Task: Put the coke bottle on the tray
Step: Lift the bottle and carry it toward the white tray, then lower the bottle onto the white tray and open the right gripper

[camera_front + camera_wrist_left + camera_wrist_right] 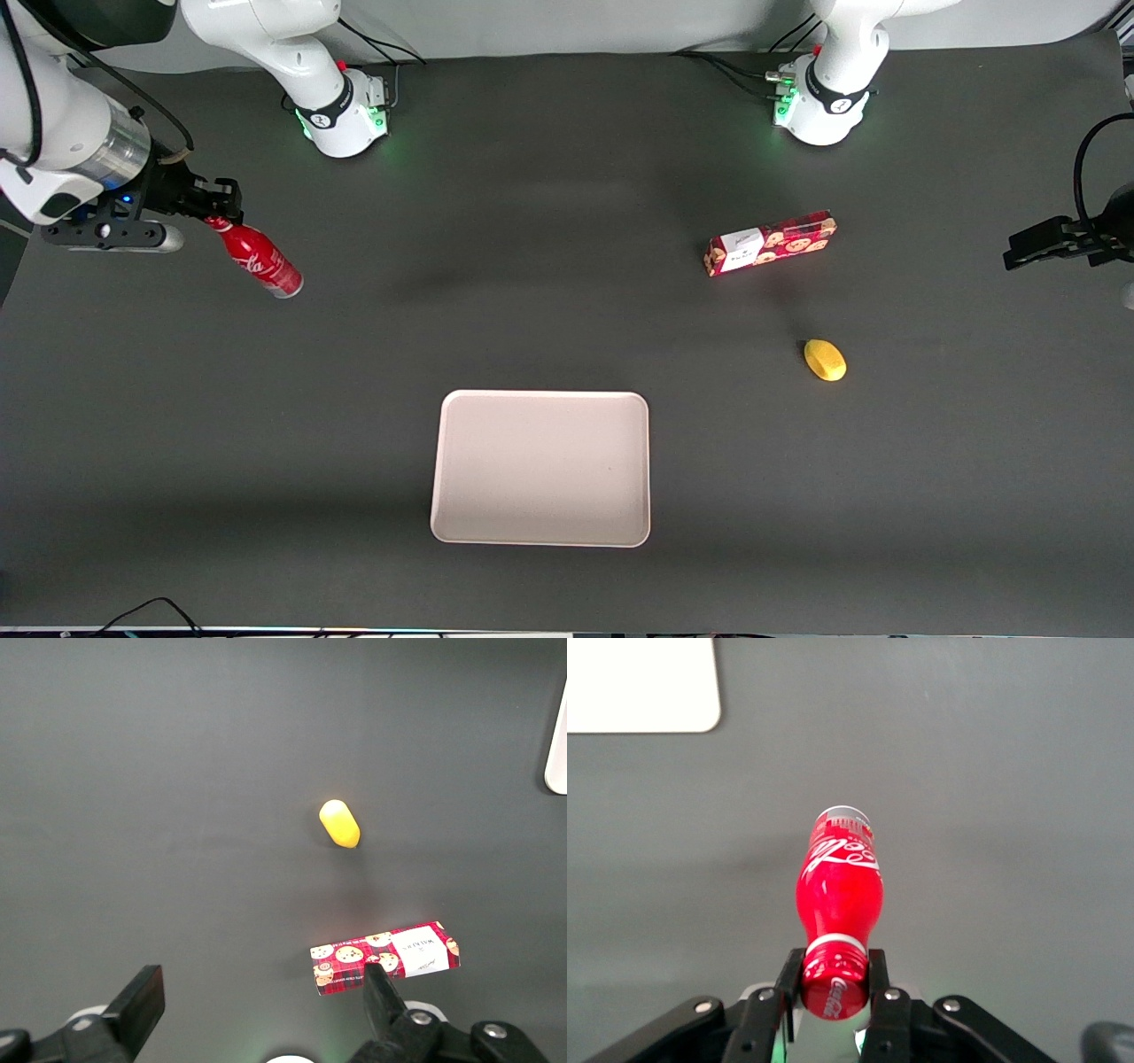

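Note:
My right gripper [220, 213] is shut on the red cap of the coke bottle [260, 258], at the working arm's end of the table. The bottle hangs tilted from the fingers, its base pointing down and toward the table's middle. In the right wrist view the two black fingers [788, 979] clamp the cap and the bottle [840, 890] points away, white script showing. The pale pinkish-white tray [541, 467] lies flat and bare near the front camera, well apart from the bottle. Its corner shows in the right wrist view [642, 684].
A red cookie box [771, 243] lies toward the parked arm's end of the table. A yellow lemon-like object [825, 360] lies nearer the front camera than the box. Both also show in the left wrist view, box [385, 957] and yellow object [339, 823].

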Controlling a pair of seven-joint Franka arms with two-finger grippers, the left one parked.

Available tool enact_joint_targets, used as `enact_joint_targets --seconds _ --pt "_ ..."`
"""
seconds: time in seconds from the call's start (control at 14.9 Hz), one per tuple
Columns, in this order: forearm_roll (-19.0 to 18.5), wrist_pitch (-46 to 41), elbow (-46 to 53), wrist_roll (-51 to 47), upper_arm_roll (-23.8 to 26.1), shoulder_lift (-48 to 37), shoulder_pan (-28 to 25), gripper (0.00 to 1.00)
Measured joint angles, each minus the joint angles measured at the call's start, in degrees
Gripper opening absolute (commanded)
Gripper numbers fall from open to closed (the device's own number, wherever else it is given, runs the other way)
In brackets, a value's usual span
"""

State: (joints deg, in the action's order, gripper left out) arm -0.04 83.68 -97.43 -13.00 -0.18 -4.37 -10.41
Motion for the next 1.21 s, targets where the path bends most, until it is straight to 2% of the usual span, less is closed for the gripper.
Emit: enact_joint_targets --seconds 0.2,0.54,0.88,1.21 --pt "0.2 -3.2 13.7 -3.2 4.1 8.8 -0.5 0.00" --pt "0.3 -2.7 29.2 -13.5 10.5 23.4 -2.0 0.00" --pt "0.3 11.0 35.7 -22.5 11.9 38.5 -3.7 0.00" --pt "0.3 20.8 37.1 -25.6 11.5 48.9 -3.6 0.00"
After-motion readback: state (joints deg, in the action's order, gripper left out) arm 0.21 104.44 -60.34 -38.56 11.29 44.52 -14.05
